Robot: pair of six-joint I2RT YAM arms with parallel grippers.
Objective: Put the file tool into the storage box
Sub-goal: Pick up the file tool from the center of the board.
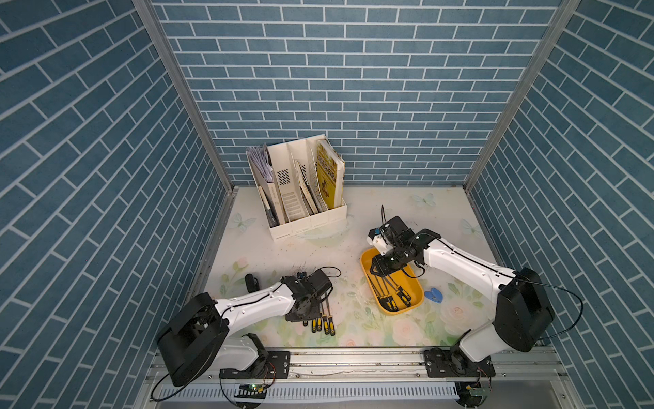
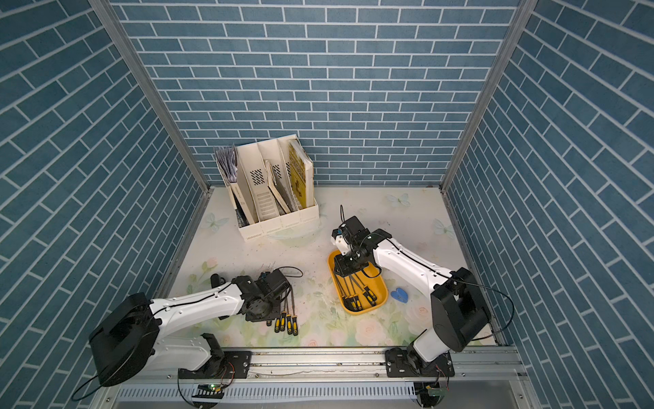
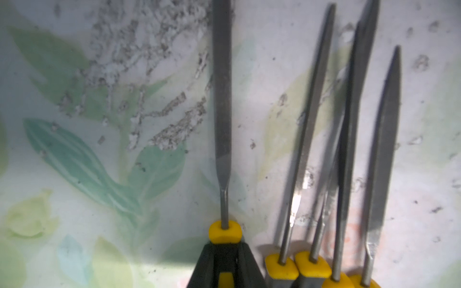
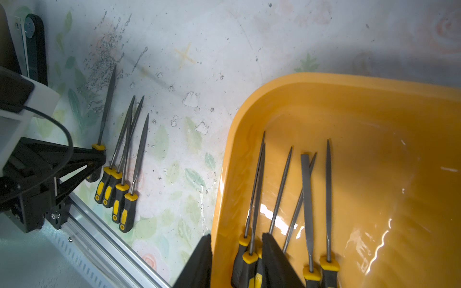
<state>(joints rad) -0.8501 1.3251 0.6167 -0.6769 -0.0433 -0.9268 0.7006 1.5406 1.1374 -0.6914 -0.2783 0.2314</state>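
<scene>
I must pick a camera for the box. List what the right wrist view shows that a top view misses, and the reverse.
Right wrist only: the tips of the files in the storage box, covered by the right claw from above. Top view only: the white organizer and blue clip. Both: the box, the loose files on the table, the left claw on one of them.

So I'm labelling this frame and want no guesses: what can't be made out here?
Left pincer, shut on the file tool: fingers and handle run off the left wrist view's bottom edge.
Files in the storage box: handles cut off by the right wrist view's bottom edge, some behind a finger of the right pincer.
Black object, top views: too small to identify.
Yellow book, top views: cover text too small.
</scene>
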